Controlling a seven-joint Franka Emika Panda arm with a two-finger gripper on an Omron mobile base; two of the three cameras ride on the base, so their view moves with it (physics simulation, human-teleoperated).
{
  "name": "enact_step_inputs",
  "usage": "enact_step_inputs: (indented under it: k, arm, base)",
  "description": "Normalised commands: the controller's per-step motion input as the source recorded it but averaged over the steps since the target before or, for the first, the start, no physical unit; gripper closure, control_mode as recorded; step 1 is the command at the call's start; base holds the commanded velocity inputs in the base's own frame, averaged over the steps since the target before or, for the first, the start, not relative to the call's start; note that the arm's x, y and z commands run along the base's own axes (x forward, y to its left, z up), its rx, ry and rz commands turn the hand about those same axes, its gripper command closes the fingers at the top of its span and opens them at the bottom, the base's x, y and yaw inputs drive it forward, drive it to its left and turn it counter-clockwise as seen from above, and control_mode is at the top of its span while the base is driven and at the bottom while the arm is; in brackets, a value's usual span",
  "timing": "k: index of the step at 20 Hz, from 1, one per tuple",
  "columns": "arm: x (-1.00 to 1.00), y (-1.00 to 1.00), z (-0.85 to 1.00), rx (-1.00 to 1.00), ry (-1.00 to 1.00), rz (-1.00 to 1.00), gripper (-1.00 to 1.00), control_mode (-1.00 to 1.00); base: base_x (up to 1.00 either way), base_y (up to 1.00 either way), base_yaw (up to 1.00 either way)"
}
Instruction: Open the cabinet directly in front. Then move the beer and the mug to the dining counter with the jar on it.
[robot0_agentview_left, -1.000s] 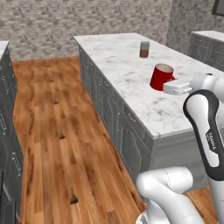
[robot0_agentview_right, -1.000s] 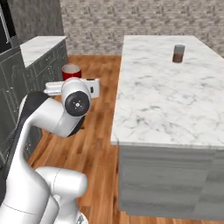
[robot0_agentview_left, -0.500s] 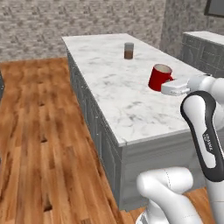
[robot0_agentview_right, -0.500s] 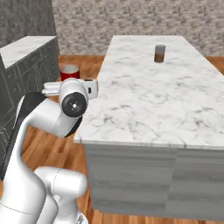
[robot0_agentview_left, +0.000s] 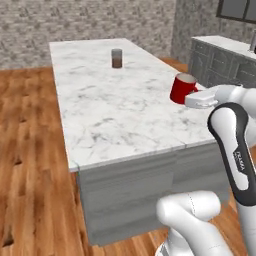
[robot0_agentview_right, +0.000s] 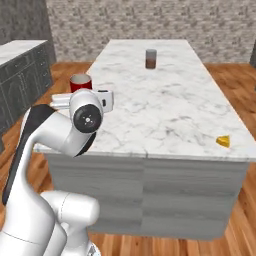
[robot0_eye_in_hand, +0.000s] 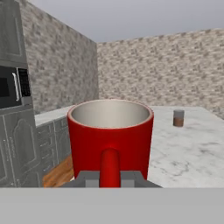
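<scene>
left base view: the mug (robot0_agentview_left: 183, 88) hangs by the dining counter (robot0_agentview_left: 120, 110)'s right edge, far from the jar (robot0_agentview_left: 117, 58) near the far end.

right base view: the mug (robot0_agentview_right: 80, 83) sits just inside the left edge; lowering now could clip the rim.

hand view: the gripper (robot0_eye_in_hand: 110, 178) is clenched on the mug's handle; a thin hold, so it may swing.

Red mug (robot0_eye_in_hand: 110, 135), white grey-veined dining counter (robot0_agentview_left: 115, 107) — brown-filled jar (robot0_agentview_left: 117, 58).
</scene>
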Motion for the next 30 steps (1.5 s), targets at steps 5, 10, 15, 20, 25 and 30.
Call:
enact_step_inputs:
  k: [5,10,15,20,25,30]
  arm:
    - [0.00,0.00,0.00,0.00,0.00,0.00,1.00,1.00]
    - [0.00,0.00,0.00,0.00,0.00,0.00,1.00,1.00]
    - [0.00,0.00,0.00,0.00,0.00,0.00,1.00,1.00]
    - [0.00,0.00,0.00,0.00,0.00,0.00,1.00,1.00]
    - [0.00,0.00,0.00,0.00,0.00,0.00,1.00,1.00]
    - [0.00,0.00,0.00,0.00,0.00,0.00,1.00,1.00]
  base:
    - [-0.14,-1.00,-0.02]
    - [0.20,-1.00,-0.01]
    - [0.32,-1.00,-0.01]
    - [0.42,-1.00,-0.01]
    - [0.45,-1.00,0.00]
    - [0.53,-1.00,0.00]
